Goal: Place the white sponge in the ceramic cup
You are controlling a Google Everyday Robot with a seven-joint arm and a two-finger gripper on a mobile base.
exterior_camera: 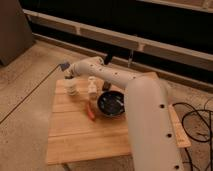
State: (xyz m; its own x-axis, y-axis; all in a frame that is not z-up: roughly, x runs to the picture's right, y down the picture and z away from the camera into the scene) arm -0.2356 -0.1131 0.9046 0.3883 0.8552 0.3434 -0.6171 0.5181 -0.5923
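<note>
The ceramic cup (71,88) is small and pale, and stands upright on the wooden table (75,135) near its far left corner. My gripper (65,70) is at the end of the white arm, just above and slightly left of the cup. It is slightly open and opening at the white sponge (63,65), a small pale bluish block held in the air above the table's far left edge. The sponge is clear of the cup and not touching it.
A slim white bottle (92,86) stands right of the cup. A wide dark bowl (111,104) sits beside it, and an orange-red stick (90,112) lies in front. My arm spans the table's right side. Cables (197,125) lie on the floor at the right.
</note>
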